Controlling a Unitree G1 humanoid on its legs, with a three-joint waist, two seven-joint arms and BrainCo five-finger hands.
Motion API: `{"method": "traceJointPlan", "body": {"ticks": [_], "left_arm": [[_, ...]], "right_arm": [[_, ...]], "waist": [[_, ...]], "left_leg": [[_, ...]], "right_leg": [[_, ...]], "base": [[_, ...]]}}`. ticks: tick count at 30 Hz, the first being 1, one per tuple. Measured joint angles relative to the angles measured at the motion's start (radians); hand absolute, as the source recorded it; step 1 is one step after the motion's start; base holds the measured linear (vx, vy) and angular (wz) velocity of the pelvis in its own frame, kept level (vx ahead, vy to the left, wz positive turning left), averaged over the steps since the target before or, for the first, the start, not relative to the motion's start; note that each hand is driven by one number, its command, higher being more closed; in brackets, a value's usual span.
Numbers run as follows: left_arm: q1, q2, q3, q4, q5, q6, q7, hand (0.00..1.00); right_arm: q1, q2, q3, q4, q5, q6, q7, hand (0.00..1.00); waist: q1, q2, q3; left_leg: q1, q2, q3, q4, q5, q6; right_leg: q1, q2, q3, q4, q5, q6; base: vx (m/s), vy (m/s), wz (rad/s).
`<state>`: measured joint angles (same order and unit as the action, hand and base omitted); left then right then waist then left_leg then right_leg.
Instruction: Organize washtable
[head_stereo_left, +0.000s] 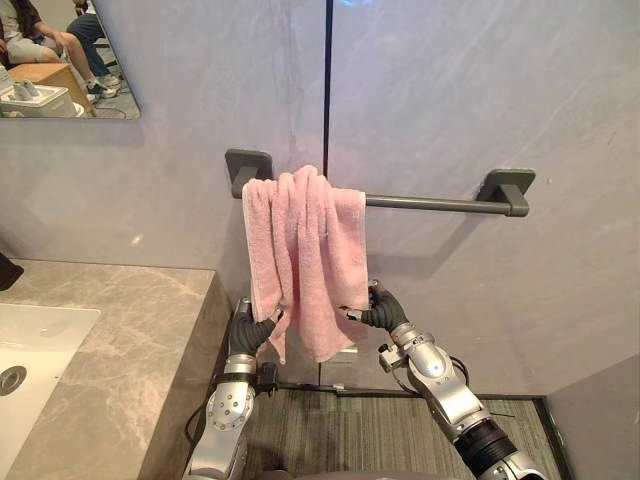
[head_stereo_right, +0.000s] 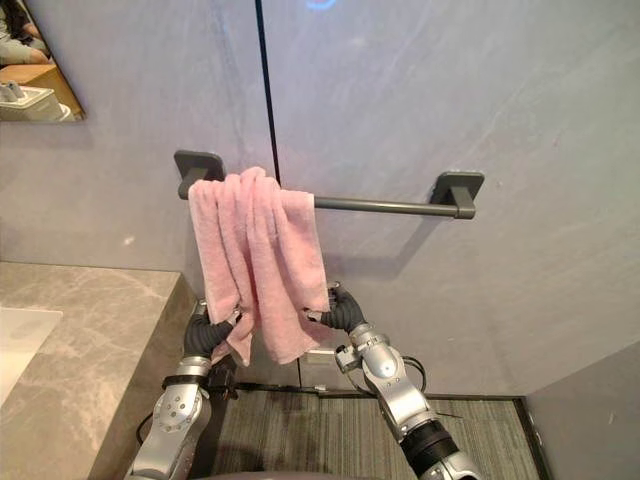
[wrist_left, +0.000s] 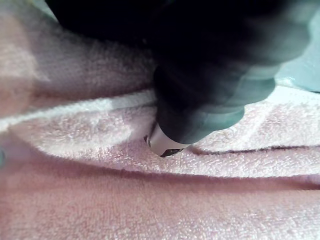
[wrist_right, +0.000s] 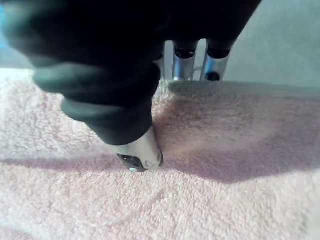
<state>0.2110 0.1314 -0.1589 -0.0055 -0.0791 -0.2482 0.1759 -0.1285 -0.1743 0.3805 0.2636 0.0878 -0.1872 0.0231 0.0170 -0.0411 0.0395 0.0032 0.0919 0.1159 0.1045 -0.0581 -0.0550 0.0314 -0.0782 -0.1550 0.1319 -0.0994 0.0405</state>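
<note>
Towel (head_stereo_left: 300, 250): draped over the bar (head_stereo_left: 430, 203), bunched at its left end.
Left hand (head_stereo_left: 248, 332): below the bar, I pinch the towel's hem.
Right hand (head_stereo_left: 383, 312): I pinch the opposite hem.
Left to do: probably spreading the towel out.

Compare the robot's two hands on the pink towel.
The left hand takes the pink towel at its left edge, lower down; the right hand takes the right edge, a little higher. The right hand's fingers show behind the cloth; the left hand's thumb presses into it. Both pinch the towel, which hangs over the bar.
</note>
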Motion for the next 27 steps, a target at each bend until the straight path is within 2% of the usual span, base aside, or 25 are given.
{"method": "traceJointPlan", "body": {"ticks": [13,27], "left_arm": [[0.000,0.000,-0.005,0.000,0.000,0.000,0.000,1.00],[0.000,-0.010,0.065,-0.003,0.000,0.000,-0.001,1.00]], "right_arm": [[0.000,0.000,-0.011,0.000,0.000,0.000,0.000,1.00],[0.013,-0.011,-0.176,-0.098,0.000,-0.003,-0.002,1.00]], "waist": [[-0.001,0.001,-0.001],[-0.001,0.009,0.000]], "left_leg": [[0.003,0.005,-0.001,-0.001,0.001,-0.001],[0.018,0.003,0.015,-0.020,0.000,-0.001]], "right_leg": [[0.011,0.007,-0.003,-0.016,0.007,-0.004],[0.015,0.006,0.009,-0.032,0.012,-0.004]], "base": [[0.00,0.000,0.00],[0.01,0.000,-0.02]]}}
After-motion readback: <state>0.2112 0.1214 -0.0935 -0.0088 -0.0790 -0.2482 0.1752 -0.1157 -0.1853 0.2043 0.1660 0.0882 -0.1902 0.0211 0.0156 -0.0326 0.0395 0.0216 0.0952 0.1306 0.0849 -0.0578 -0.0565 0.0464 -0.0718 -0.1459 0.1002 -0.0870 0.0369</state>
